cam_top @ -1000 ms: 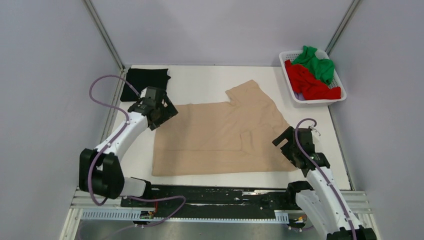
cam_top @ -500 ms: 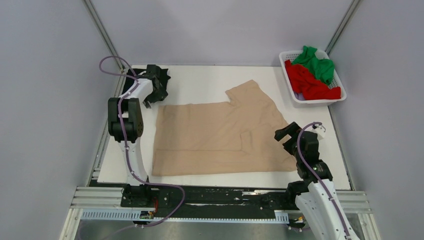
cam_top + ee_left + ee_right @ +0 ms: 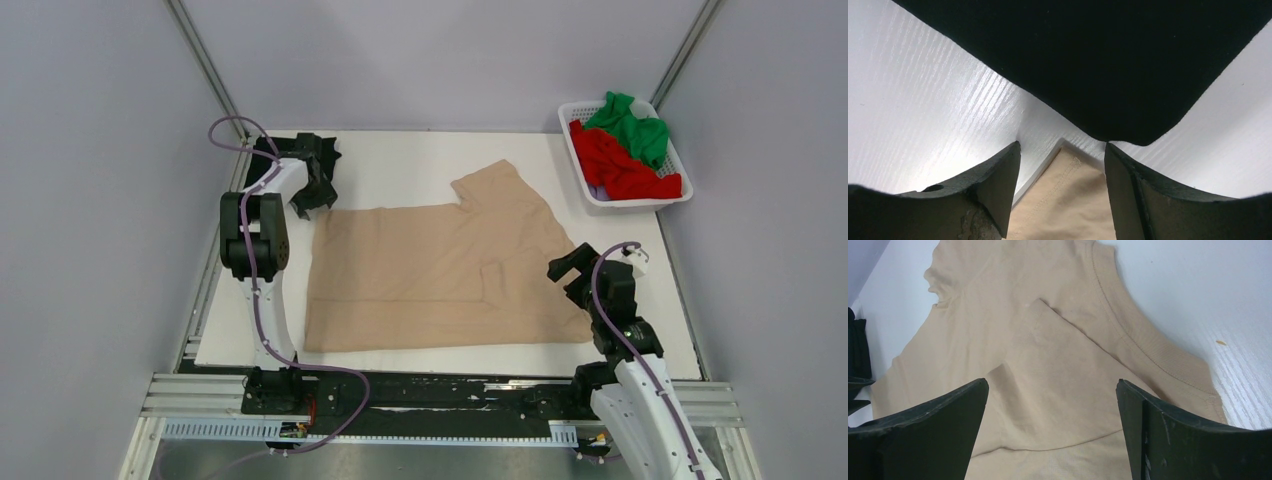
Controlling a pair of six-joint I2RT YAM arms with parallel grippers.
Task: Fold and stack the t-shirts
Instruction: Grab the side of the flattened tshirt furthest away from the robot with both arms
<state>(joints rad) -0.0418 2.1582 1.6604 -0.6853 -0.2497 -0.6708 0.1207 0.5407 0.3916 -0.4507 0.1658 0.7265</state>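
The beige t-shirt [image 3: 440, 270] lies spread flat across the middle of the white table, one sleeve folded in near its right side. A folded black t-shirt [image 3: 285, 150] lies at the far left corner. My left gripper [image 3: 312, 200] is open, straddling the beige shirt's far-left corner [image 3: 1068, 200], just below the black shirt [image 3: 1098, 65]. My right gripper [image 3: 565, 272] is open over the shirt's right side, above the collar [image 3: 1148, 345] and the folded sleeve [image 3: 1058, 380]. The red t-shirt [image 3: 620, 165] and green t-shirt [image 3: 630, 125] lie in the basket.
A white slatted basket [image 3: 582, 168] stands at the far right corner. Grey walls with metal posts close in the table on three sides. A black rail [image 3: 420, 395] runs along the near edge between the arm bases.
My left arm swung from the shirt's left edge up to the far-left corner, then dropped a little towards the shirt corner. My right gripper rose a little and shifted slightly toward the back.
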